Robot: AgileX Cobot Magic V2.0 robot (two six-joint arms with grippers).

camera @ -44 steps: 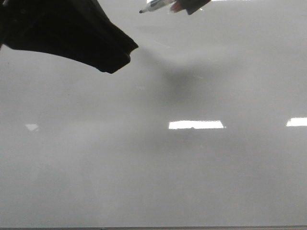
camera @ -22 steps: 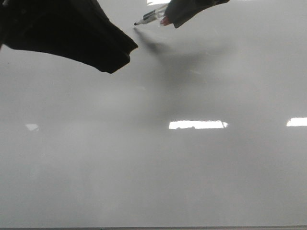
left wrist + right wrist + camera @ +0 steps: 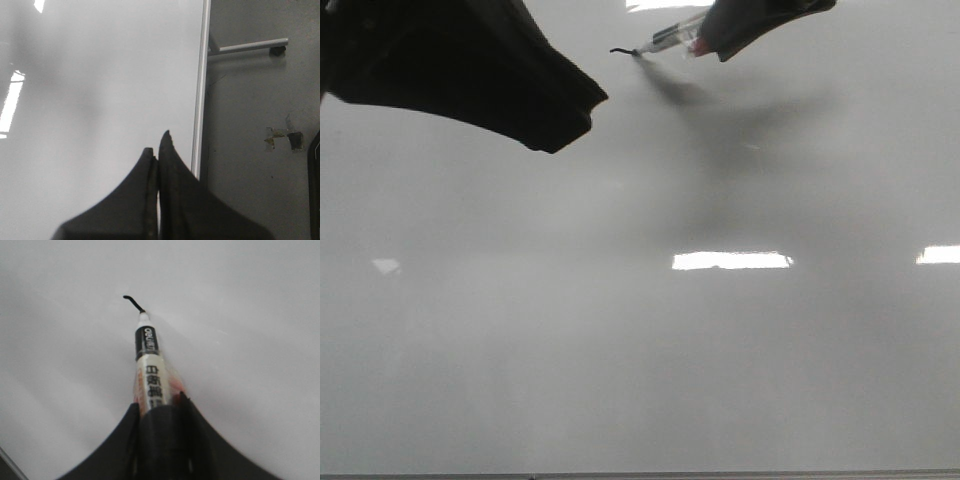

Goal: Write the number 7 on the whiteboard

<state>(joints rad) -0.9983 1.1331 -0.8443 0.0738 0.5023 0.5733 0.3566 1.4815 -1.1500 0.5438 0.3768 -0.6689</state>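
Right gripper: its two dark fingers are clamped on the barrel of a marker, which sticks out past the fingertips; in the front view it reaches in from the far right of the board.
Marker: clear-and-white barrel with a black printed band near the nib and some red showing where the fingers hold it; it slants down so that its tip meets the board.
Marker tip: touching the board surface right at the end of a short black stroke.
Number 7: only a small hooked black line is drawn so far, running from the nib away from the gripper; in the front view this mark sits just left of the nib, near the far edge of the board.
Whiteboard: glossy pale grey, with bright rectangular glares across its middle and a soft shadow of the right arm under the marker.
Left gripper: fingers pressed together with nothing between them, hanging above the board close to its metal edge strip; in the front view it is the big dark shape at upper left, well apart from the stroke.
Floor: grey, beyond the board's edge in the left wrist view, with a grey frame leg on it.
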